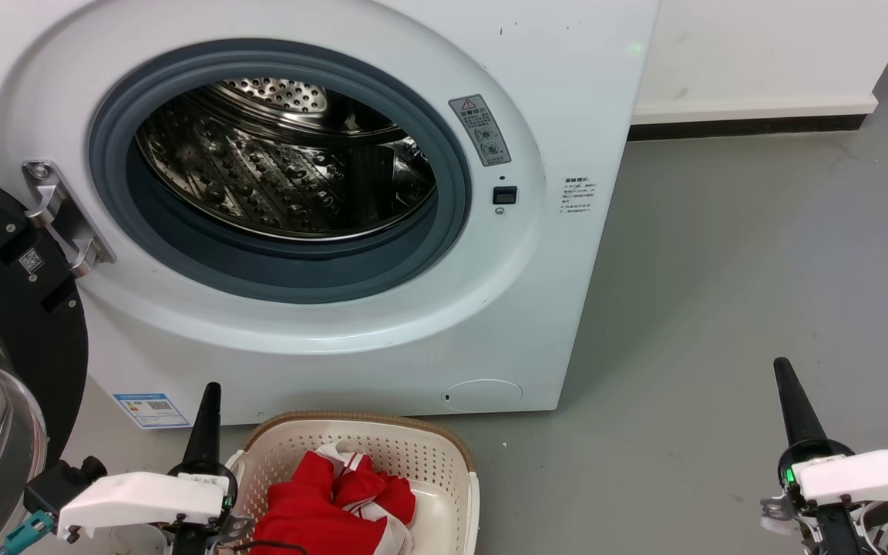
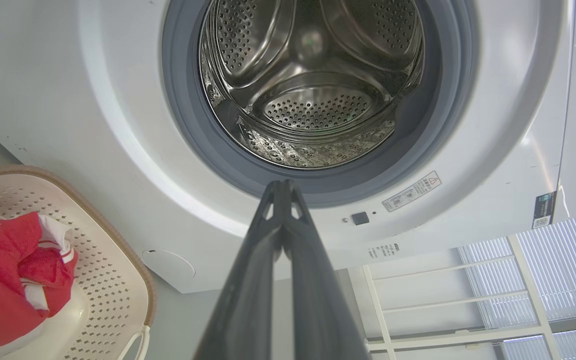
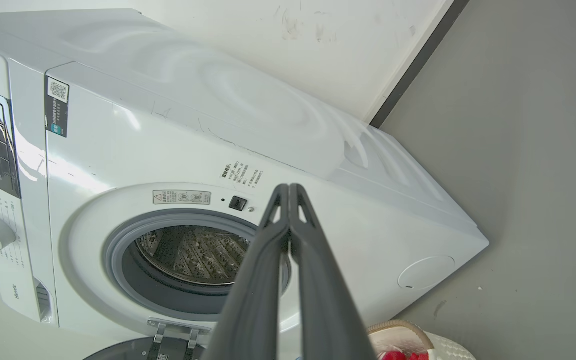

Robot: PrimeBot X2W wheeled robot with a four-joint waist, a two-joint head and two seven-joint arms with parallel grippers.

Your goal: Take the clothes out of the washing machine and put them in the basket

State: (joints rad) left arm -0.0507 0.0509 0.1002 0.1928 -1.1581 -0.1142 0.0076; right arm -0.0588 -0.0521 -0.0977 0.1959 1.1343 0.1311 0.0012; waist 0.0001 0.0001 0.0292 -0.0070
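**Washing machine** (image 1: 382,331): white front-loader across the 12 o'clock half of the head view. Its black-framed glass door (image 1: 5,347) is swung wide on its hinge, out at 8 o'clock. The steel drum (image 2: 313,95) shows bare perforated metal in the left wrist view.

**Basket** (image 1: 413,451): cream, perforated, brown-rimmed. It stands on the grey floor (image 1: 721,308) at 6 o'clock, just in front of the machine's base.

**Clothes** (image 1: 313,509): red fabric with white stripe trim, bundled inside the basket toward its 7 o'clock side. There is possibly more than one garment; the heap is too crumpled to count.

**Left gripper** (image 2: 283,185): fingers pressed together tip to tip, holding nothing. It sits at 7 o'clock, just beside the basket's left rim, and points toward the porthole.

**Right gripper** (image 3: 288,187): fingers likewise closed on themselves, holding nothing. It sits at 4 o'clock above the floor, well apart from the basket.
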